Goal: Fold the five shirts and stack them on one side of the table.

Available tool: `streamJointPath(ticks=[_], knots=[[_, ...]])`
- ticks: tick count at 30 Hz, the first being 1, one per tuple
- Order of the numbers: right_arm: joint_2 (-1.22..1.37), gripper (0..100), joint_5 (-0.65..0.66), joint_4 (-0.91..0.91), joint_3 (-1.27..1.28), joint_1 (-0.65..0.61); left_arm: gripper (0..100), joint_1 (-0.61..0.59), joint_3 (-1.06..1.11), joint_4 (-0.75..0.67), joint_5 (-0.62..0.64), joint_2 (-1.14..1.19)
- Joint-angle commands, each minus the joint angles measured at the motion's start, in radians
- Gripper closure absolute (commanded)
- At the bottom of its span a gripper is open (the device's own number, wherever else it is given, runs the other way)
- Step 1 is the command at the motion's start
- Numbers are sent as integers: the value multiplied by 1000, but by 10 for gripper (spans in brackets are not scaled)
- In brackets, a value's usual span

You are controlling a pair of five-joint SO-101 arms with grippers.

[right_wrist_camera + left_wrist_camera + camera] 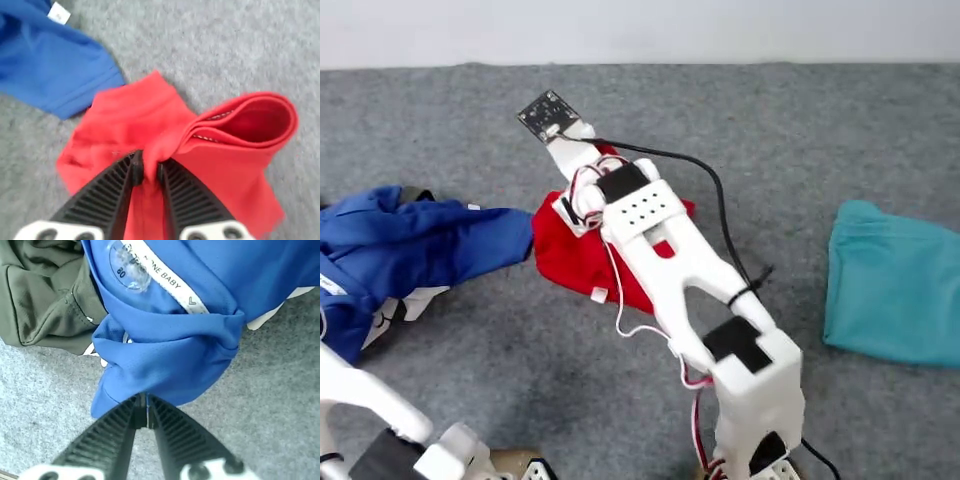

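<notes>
Shirts, high view: a folded teal cloth shirt [890, 285] lies flat and alone at the right side of the grey carpeted table [800, 130]. A crumpled red cloth shirt [570, 260] sits mid-table under a white arm [660, 250]. A rumpled blue jersey shirt [430, 245] is heaped at the left.
Progress: by my reckoning one of five is folded and there is no stack yet. The red shirt is in hand; the heap is not yet done.
Left wrist view, cloth: the blue shirt [165, 340] overlaps an olive-green garment [45, 295], and a white scrap [280, 307] peeks out beyond.
Left wrist view, pincer: the left gripper [146, 412] is pressed together at the blue hem. Whether any cloth is nipped, I cannot tell.
Right wrist view, pincer: the right gripper [147, 167] is nearly closed, pinching a raised fold of the red shirt [115, 125]. A sleeve of the blue shirt [50, 70] lies just beside it.
</notes>
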Motion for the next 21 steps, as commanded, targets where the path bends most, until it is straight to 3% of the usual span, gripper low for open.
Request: streamJointPath(ticks=[1,4,10,17,21], knots=[[62,991,-5,-10,-163,-8,986,6,-4,6,-2,-46],[139,980,-5,-8,-264,-21,986,5,-4,6,-2,-46],[226,790,-11,139,-448,-62,986,5,-4,9,-2,-46],[242,798,-6,383,-624,-33,986,0,-4,9,0,-46],[245,957,-5,481,-651,25,986,5,-4,11,55,-46]])
